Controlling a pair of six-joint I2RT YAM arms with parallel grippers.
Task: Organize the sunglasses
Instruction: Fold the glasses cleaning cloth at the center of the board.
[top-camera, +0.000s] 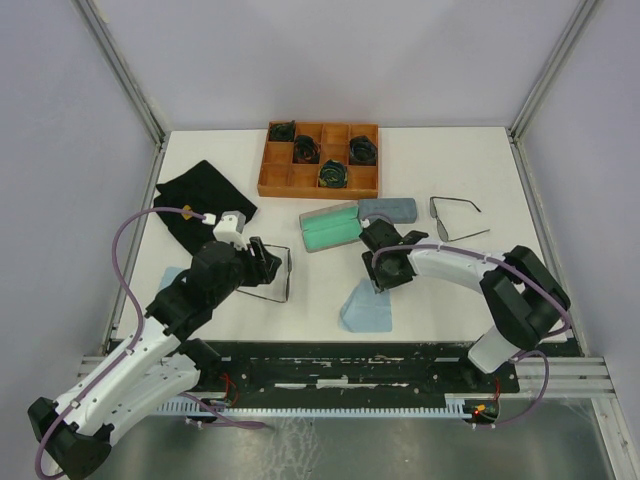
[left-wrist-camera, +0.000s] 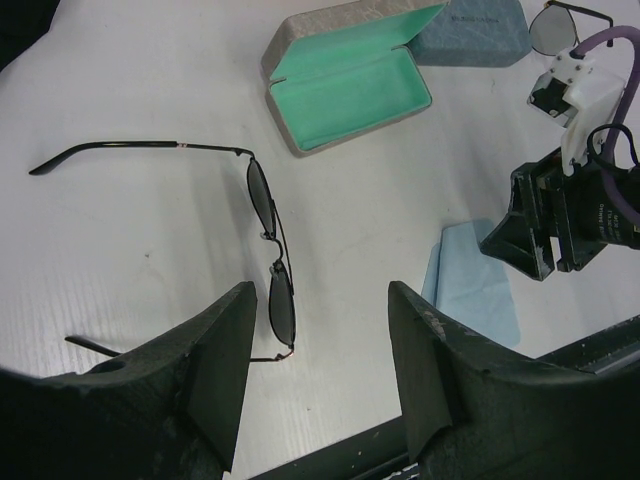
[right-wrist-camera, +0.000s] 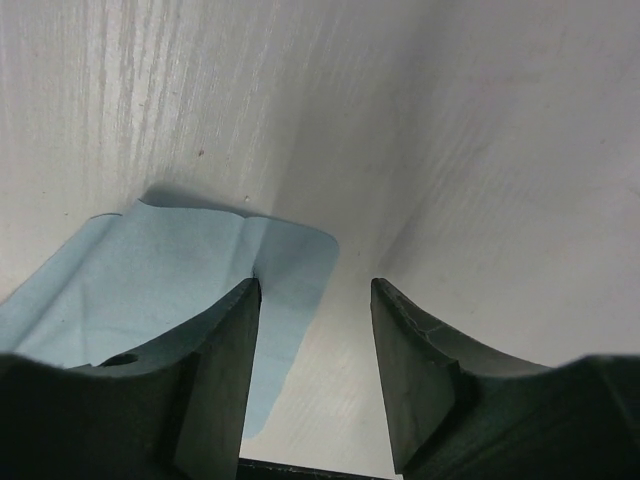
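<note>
Thin dark wire-framed sunglasses (left-wrist-camera: 262, 195) are lying unfolded, arms spread. The left gripper (left-wrist-camera: 318, 300) and right gripper (right-wrist-camera: 315, 290) are gaping empty.

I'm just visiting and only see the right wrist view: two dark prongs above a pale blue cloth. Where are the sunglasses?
Observer: One thin dark wire-framed pair lies unfolded to the right of a closed grey-blue oblong fabric case.
Operator: And the other pair?
Observer: The second wire-framed pair lies unfolded right by the left tool, whose jaws stand open.
Operator: Is any case ready?
Observer: Yes, a grey fabric case with mint-green lining lies open beside the closed one.
</note>
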